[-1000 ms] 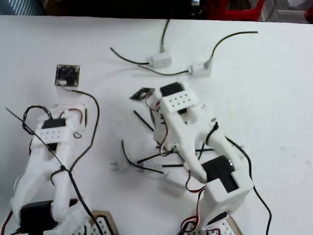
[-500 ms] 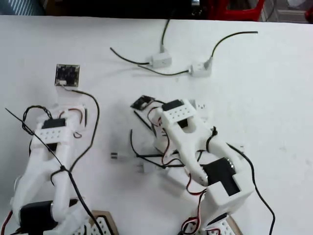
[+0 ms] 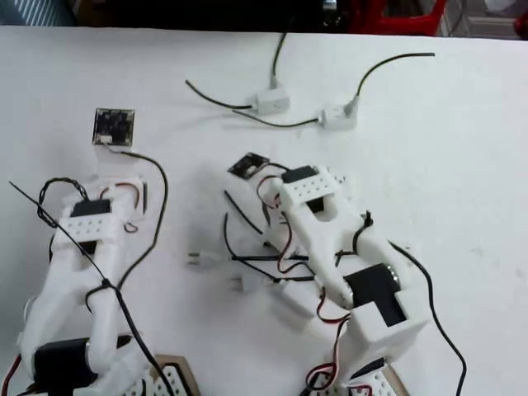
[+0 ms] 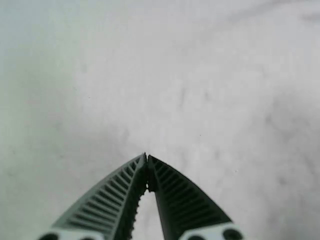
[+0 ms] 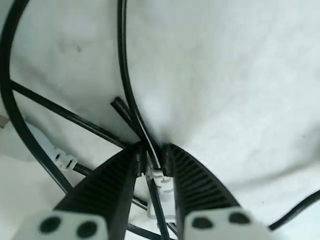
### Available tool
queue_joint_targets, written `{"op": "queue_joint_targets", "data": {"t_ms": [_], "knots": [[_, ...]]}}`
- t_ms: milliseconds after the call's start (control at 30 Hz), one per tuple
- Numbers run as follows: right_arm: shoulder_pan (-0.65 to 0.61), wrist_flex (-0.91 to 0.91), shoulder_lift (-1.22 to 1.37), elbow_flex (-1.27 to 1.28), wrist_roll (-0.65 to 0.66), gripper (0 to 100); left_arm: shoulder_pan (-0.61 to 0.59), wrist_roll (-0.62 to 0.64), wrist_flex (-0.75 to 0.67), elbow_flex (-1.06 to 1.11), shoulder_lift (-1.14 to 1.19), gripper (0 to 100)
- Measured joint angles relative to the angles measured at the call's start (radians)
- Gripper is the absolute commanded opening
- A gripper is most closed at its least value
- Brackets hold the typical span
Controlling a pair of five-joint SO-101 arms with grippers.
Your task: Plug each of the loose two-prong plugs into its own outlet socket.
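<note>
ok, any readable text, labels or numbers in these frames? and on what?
None readable.
Circuit board: any markings too small to read.
White socket, plug in right hand: no print visible.
</note>
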Motion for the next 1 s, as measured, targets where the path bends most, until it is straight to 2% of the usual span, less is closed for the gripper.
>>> {"op": "queue_joint_targets", "data": {"t_ms": [333,500,567,667,733,1000], "knots": [[0.003,0.035,-0.173,-0.092,0.000,1.6,0.000,0.000,0.000,0.000,0.000,3],[0.029,-0.075,-0.181,-0.100,-0.028,1.9,0.000,0.000,0.000,0.000,0.000,3],[0.044,-0.147,-0.181,-0.100,-0.075,5.7,0.000,0.000,0.000,0.000,0.000,3],[0.063,-0.206,-0.161,-0.100,-0.115,17.3,0.000,0.000,0.000,0.000,0.000,3],[0.072,-0.204,-0.157,-0.100,-0.123,19.8,0.000,0.000,0.000,0.000,0.000,3],[0.083,-0.071,-0.189,-0.100,-0.126,14.7,0.000,0.000,0.000,0.000,0.000,3]]}}
